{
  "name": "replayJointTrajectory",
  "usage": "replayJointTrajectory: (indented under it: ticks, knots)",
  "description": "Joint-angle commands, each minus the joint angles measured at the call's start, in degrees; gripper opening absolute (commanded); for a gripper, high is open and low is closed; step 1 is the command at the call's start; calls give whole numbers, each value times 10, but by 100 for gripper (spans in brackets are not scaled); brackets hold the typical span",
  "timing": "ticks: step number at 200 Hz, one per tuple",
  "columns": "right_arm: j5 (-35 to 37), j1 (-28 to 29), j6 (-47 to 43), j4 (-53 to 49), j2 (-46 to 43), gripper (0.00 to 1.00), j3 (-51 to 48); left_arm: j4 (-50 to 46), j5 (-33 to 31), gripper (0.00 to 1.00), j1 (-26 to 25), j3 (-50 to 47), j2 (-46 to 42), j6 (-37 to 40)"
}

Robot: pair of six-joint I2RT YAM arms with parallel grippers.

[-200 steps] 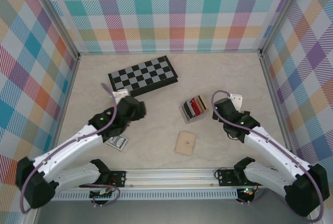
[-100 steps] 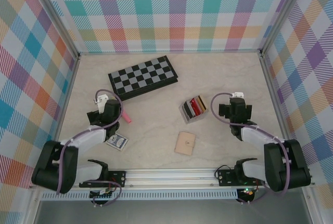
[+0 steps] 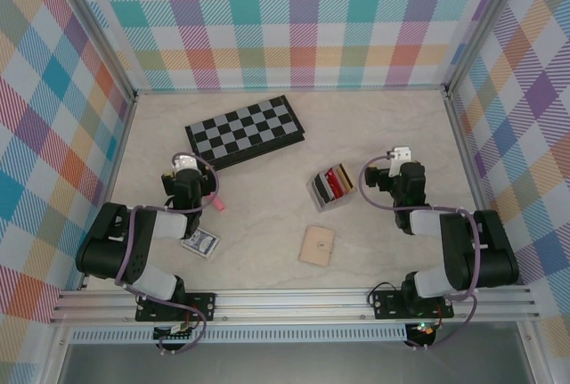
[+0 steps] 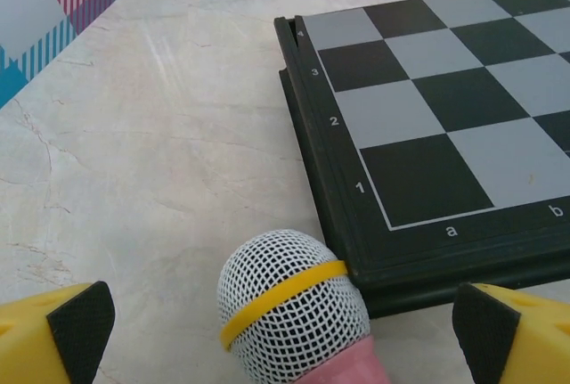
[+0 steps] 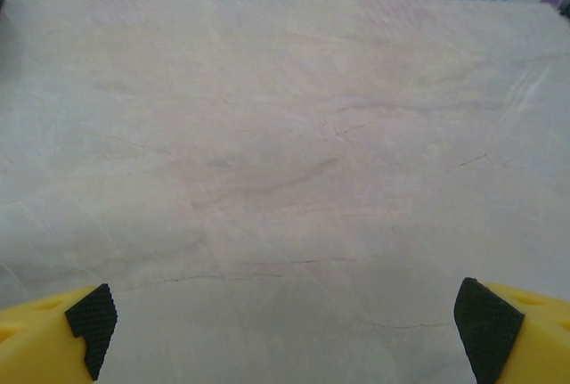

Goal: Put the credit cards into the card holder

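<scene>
From above, the card holder (image 3: 319,199) stands on the table (image 3: 267,224) a little right of its middle, well short of the far edge. The credit cards (image 3: 337,181) stand upright in its slots: black, red and gold-orange edges can be made out. The left gripper (image 3: 187,170) sits towards the table's left side, well apart from the holder. It is close to the near-left corner of a chessboard (image 3: 245,130), and a pink microphone (image 3: 213,202) pokes out beside it. The right gripper (image 3: 403,168) is near the holder on its right, not touching it. A tan wallet (image 3: 316,246) lies between the holder and the near edge. A blue card pack (image 3: 199,243) lies towards the near-left.

In the left wrist view, the yellow fingers (image 4: 80,322) are spread wide, one at each lower corner, and hold nothing. The microphone's mesh head lies on the table between them, clear of both pads and just beside the chessboard's corner.

In the right wrist view, the fingers (image 5: 89,313) are likewise parted wide and empty, with bare table between them.
</scene>
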Motion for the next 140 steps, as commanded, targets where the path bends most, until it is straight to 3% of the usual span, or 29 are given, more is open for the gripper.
replayJointTrajectory:
  ticks: [1,9,18,65,140]
  knots:
    - [-31,-19,25,55,25,100,6,26,31,100,12,7,9,-5]
    - [-17,-18,26,95,48,100,3,39,38,100,20,13,20,-7]
    - [-4,-23,42,34,35,100,20,0,47,100,26,25,15,-14]
    - [27,-29,60,55,38,100,14,5,57,100,37,23,14,-19]
    - [27,-29,60,48,37,100,16,6,57,100,35,24,15,-19]
